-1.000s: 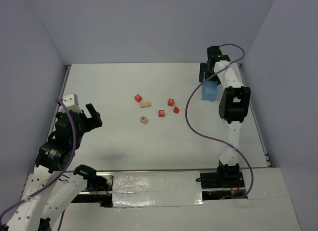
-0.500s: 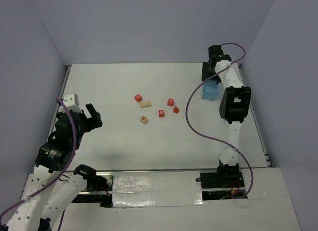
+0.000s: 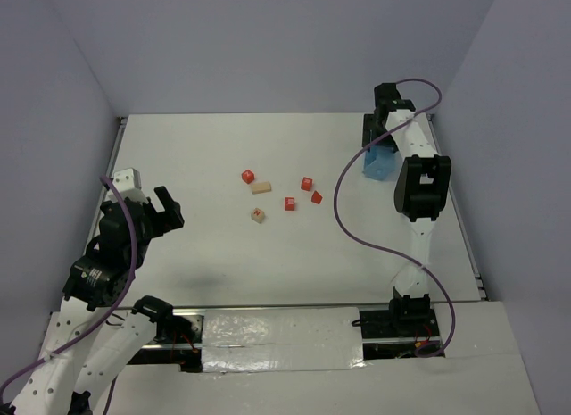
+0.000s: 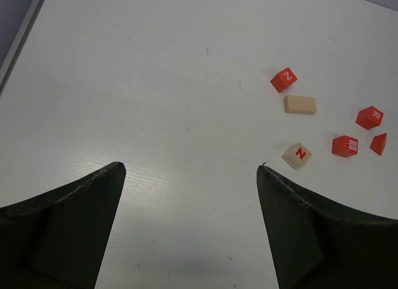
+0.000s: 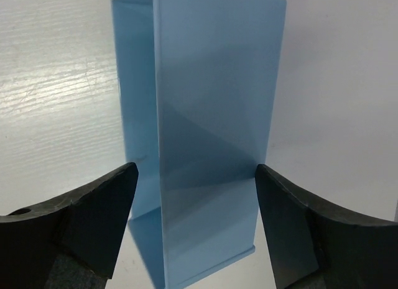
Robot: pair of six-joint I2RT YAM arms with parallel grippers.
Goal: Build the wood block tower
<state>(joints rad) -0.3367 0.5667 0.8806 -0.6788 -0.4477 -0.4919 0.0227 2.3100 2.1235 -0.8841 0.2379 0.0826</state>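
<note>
The table [image 3: 223, 263] is white and flat, with pale purple walls [image 3: 268, 49] on three sides; a thin grey rim [image 3: 113, 170] runs down its left side. The blocks [image 3: 289, 203] lie loose near the middle, a bit toward the back; none sits on another, so I think the tower is not yet begun. The tan bar [image 4: 300, 104] lies flat just beside a red cube [image 4: 283, 79]; the tan cube [image 4: 296, 155] is the one nearest the left arm; the red roof piece [image 4: 378, 143] lies just beside another red cube at the right end of the bunch. The blocks are near each other but apart; I think that leaves gaps for fingers to come down around one at a time.

The left gripper [image 4: 189, 177] hangs over bare table on the left, its fingers spread wide with nothing between them; it faces the blocks, and the way to them looks open.

The right gripper [image 5: 196, 177] is far off in the back right corner; its fingers are wide, one on each side of the blue tray [image 5: 211, 115], which seems to stand on end; I cannot tell if they squeeze it or only stand beside it. My guess is the tray belongs there to be out of the way, well apart from the blocks. The wall and the table's edge are close there, so room is tight; the front middle of the table has the most room for a tower.
</note>
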